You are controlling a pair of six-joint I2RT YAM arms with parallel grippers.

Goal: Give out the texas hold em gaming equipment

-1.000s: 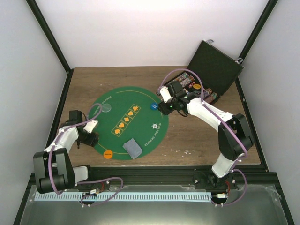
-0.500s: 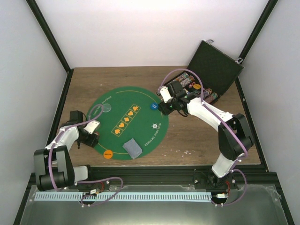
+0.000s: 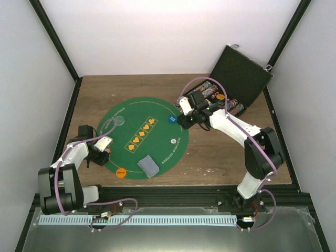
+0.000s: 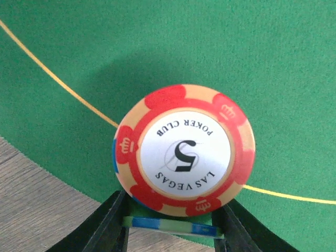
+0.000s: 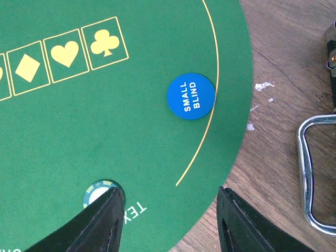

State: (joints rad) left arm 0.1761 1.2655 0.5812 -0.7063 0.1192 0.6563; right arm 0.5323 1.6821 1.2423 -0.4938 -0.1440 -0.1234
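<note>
Little has changed from a second ago. Your left gripper (image 3: 99, 152) has nudged only slightly at the left rim of the green mat (image 3: 152, 105). Your right arm holds the same pose, and the pieces on the felt lie where they were.

The left jaws are drawn in tight on the poker chips (image 4: 185, 157). The front one, red and tan and marked 5, faces the wrist camera and hides the fingertips. A blue-and-green edge shows flat between the fingers below it. Felt lies ahead of that gripper, and the mat's edge and bare table (image 4: 37, 184) sit just behind and to its left. The wall stands close outside the arm.

Toward the arm bases from the left gripper lies the orange disc (image 3: 121, 171). The grey-backed cards (image 3: 147, 166) sit just right of the disc, both well apart from either gripper.

Your right gripper (image 5: 169, 190) stands partly open and holds nothing. It hovers over the mat's right edge, which curves between the fingers. The blue disc (image 5: 191, 96), marked SMALL BLIND, lies on the felt near and ahead of the jaws. A striped chip (image 5: 98, 191) lies just beside the left finger, partly hidden by it. Right of the gripper is open wood, then the metal handle (image 5: 307, 173) of the black case (image 3: 244, 76).
</note>
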